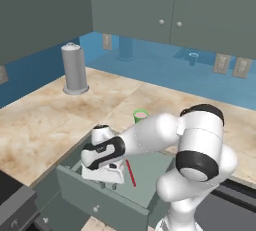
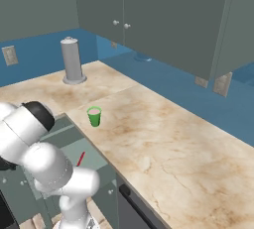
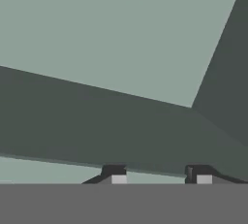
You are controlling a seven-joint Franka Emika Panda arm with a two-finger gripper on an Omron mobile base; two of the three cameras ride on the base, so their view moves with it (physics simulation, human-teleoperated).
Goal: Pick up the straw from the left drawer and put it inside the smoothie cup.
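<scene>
Red straw [image 1: 130,172] lies in the left drawer [image 1: 107,195]; end effector [image 3: 159,178] inside it, grip unclear.

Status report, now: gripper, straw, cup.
Gripper down inside the open left drawer, jaws apart, nothing seen held. Straw lies on the drawer floor beside the hand. Smoothie cup upright on the counter, path unobstructed.

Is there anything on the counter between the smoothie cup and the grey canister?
No. In the right base view, bare marbled counter lies between the smoothie cup and the grey canister.
</scene>
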